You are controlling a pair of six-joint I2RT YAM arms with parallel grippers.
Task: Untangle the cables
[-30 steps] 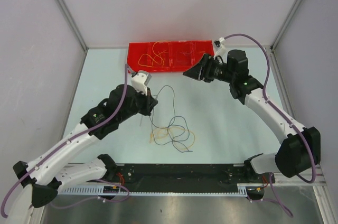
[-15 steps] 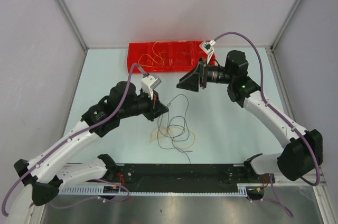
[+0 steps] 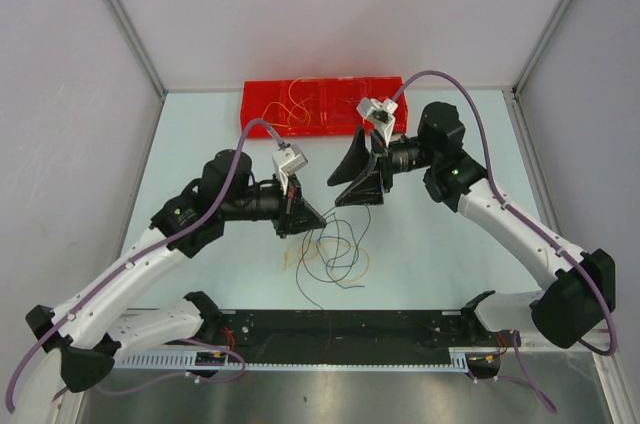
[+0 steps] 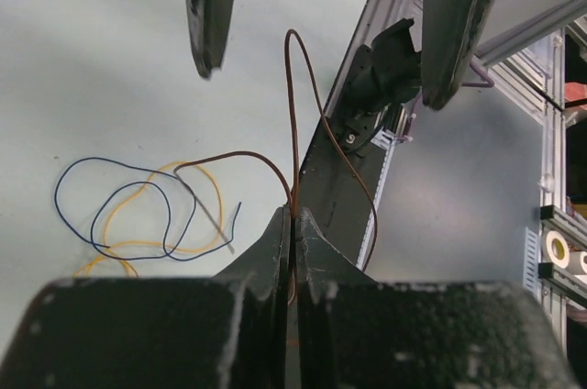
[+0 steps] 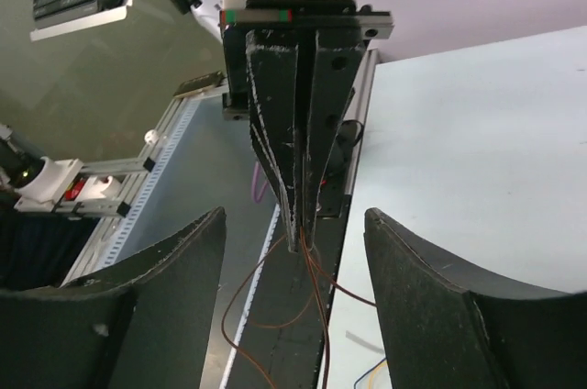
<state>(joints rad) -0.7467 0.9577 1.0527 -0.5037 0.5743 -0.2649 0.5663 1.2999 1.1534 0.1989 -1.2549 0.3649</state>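
**Left gripper has the brown cable, right gripper wide open facing it**

- The left gripper (image 3: 308, 221) is fully closed, with the brown cable (image 4: 293, 105) pinched right at its fingertips.
- From the pinch the brown cable rises ahead of the left gripper, arches over and drops back past its right side. A second run curves off to its left, toward the pile.
- The right gripper (image 3: 336, 192) is spread wide and holds nothing. It sits just beyond the left gripper, tip to tip.
- In the left wrist view the top of the arch lies in the gap between the right gripper's fingers, apart from both.
- In the right wrist view the left gripper's tip is centred in that gap, with brown strands hanging below it.
- The rest of the cables (image 3: 335, 254) lie in loose overlapping loops on the surface (image 3: 440, 244), just below and near-side of the left gripper.
- The navy cable (image 4: 119, 164) and yellow cable (image 4: 138, 243) cross each other there.
- More thin cables sit in the red tray (image 3: 262, 104), well beyond the left gripper at the far edge.
- The left arm (image 3: 150, 254) runs diagonally from its base to the left gripper, wrist level and pointing right.
- The right arm (image 3: 510, 224) reaches far, then folds back at the wrist to point at the left gripper.
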